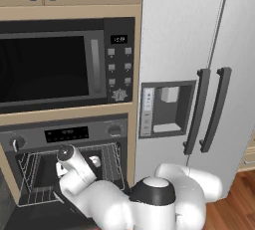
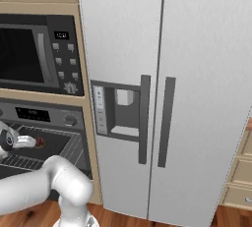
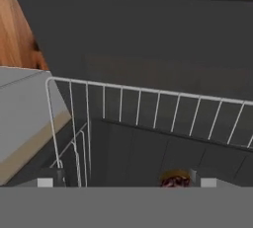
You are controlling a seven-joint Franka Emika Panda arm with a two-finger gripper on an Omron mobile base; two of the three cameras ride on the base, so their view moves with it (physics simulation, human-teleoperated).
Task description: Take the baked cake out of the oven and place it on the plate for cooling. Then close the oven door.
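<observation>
The end effector (image 3: pixel 123 182) was held wide open, apparently just above the cake (image 3: pixel 174 179); the wire rack (image 3: pixel 148 108) could be snagged.

Wire rack (image 3: pixel 148 108): white bars, front rail running across mid-frame | oven door (image 3: pixel 148 34): dark flat panel lying open beyond the rack's rail | baked cake (image 3: pixel 174 179): small reddish-brown round, below the rack's rail, partly cut off | wood floor (image 3: pixel 20 29): beside the door, past the rack.
</observation>
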